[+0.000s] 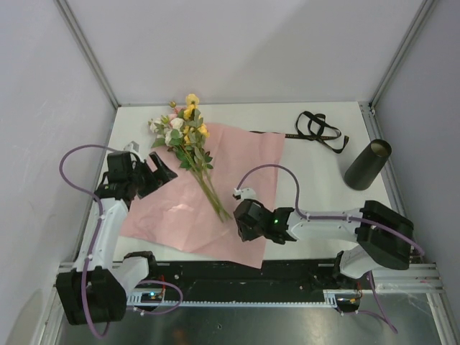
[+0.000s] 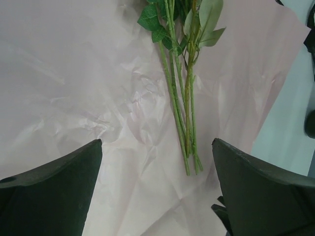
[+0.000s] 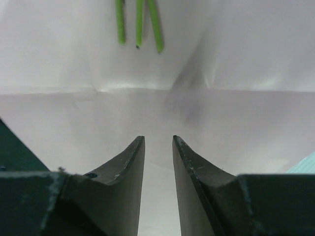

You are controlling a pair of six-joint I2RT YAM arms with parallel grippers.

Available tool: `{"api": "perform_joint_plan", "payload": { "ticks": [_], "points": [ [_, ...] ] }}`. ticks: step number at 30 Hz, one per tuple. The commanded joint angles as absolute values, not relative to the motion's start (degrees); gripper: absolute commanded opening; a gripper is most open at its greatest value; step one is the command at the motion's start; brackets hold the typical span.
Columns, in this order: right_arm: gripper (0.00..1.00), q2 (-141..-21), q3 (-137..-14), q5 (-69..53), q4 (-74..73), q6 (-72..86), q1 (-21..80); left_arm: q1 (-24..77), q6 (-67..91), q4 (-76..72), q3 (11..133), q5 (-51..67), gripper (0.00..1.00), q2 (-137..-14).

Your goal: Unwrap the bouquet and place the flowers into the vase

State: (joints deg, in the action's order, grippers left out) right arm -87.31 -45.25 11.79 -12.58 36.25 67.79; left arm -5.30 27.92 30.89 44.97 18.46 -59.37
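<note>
Low in the overhead frame, the right gripper [image 1: 244,219] hovers over the near edge of a crumpled pink paper sheet [image 1: 241,154]. Its wrist camera shows the dark jaws drawn close together with only a slim gap, nothing between them, and three green stem ends [image 3: 139,24] at the top of that frame. At centre left, the left gripper [image 1: 154,175] sits over the sheet's left side. Its jaws are spread wide and empty, and the stems [image 2: 182,108] run down the middle of its wrist view.

The unwrapping looks finished. The paper lies opened flat on the white table [image 1: 316,180], and on it rests the bunch of artificial yellow, pink and white flowers with green leaves [image 1: 185,133]. The thin stems point toward the lower middle of the frame, and the blooms spill past the sheet's far edge at upper left.

Further back, at upper right, the long black ribbon [image 1: 320,131] lies loose on the table, clear of the flowers. At the right edge the tall, narrow, dark grey cylinder vase [image 1: 368,164] appears to stand upright, with no stems showing at its mouth, well apart from the bunch.

What seems left is the second half of the job: gathering the stems, lifting them off the paper and carrying them across the table into the vase.
</note>
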Motion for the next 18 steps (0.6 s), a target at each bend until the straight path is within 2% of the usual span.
{"api": "perform_joint_plan", "payload": {
  "ticks": [1,12,18],
  "points": [
    [0.36,-82.55,-51.49,16.16,-10.31,34.07,65.90,-4.29,26.33,30.07,42.45,17.82,0.99,-53.67],
    [0.38,-97.94,-69.77,12.38,-1.25,30.02,56.65,-4.36,28.95,31.52,40.69,11.58,1.00,-50.45],
    [0.38,-107.78,-77.92,10.73,4.31,29.24,55.31,-4.52,29.02,32.56,40.87,9.46,1.00,-49.86]
  ]
}}
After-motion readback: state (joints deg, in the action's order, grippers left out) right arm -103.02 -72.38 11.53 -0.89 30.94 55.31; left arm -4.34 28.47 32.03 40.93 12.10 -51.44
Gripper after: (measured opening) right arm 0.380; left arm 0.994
